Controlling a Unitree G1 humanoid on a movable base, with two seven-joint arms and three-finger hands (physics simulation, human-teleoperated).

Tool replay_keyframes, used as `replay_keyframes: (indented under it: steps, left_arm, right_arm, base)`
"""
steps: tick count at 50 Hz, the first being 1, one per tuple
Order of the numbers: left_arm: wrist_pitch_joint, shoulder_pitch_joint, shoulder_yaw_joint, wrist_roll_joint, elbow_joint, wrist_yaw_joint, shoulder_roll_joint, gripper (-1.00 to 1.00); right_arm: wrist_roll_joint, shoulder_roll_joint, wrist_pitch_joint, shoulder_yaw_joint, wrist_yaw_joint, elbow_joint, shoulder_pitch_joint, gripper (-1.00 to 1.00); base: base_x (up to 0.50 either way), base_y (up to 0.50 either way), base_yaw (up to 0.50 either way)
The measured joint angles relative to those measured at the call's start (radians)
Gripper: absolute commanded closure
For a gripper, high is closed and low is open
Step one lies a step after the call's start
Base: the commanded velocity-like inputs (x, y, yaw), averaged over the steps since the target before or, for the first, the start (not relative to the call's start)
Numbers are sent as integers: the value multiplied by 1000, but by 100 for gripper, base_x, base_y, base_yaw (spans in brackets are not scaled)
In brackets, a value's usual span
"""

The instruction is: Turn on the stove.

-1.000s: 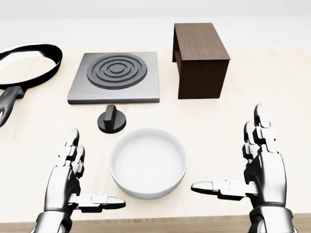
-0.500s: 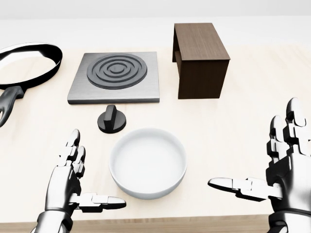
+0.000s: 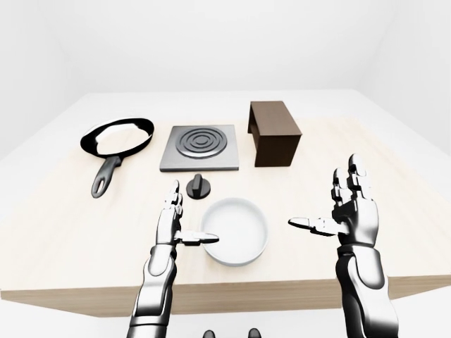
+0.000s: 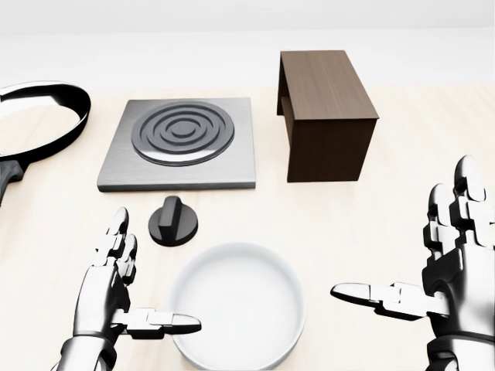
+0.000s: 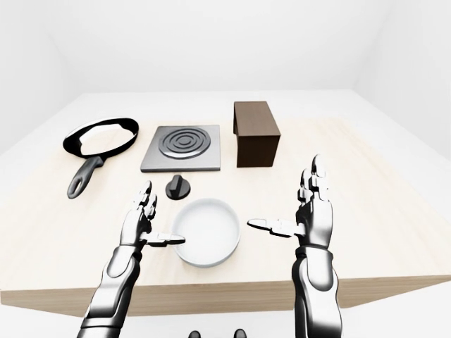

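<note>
1. Left-eye view: the stove (image 3: pixel 200 147) lies flat on the pale bench (image 3: pixel 63 225), between a frying pan (image 3: pixel 117 140) on its left and a dark wooden box (image 3: pixel 275 132) on its right. Its black knob (image 3: pixel 199 186) sits on the bench just below the stove's lower edge, and a white bowl (image 3: pixel 235 230) lies below the knob. Both hands hover near the bottom of the view, fingers spread, holding nothing.

2. Head view: the knob (image 4: pixel 172 221) lies up and slightly right of the left hand (image 4: pixel 112 290), near its raised fingertips (image 4: pixel 118 223); the right hand (image 4: pixel 445 267) is well apart, across the bowl (image 4: pixel 237 305). The left hand is plainly nearer, so I judge it the one to reach. The knob's grip ridge runs roughly up and down the view, tilted a little, toward the stove (image 4: pixel 179 144). Compared with half a second ago, the whole scene has slid lower and looks larger, with the pan (image 4: pixel 48 108) partly cut off at the left, so the camera has moved; the hands keep their places in the view.

3. Right-eye view: nearly the same layout; the knob (image 5: pixel 178 186) stands clear of the bowl's rim and of both hands.
</note>
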Motion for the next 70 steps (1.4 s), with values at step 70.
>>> replay_keyframes:
  steps: [70]
  left_arm:
    - [-71,-61,-16,22,176,9,-8,-100]
  right_arm:
    - [-6,2,0,7,6,-10,7,-100]
  base:
    - [13,0,0]
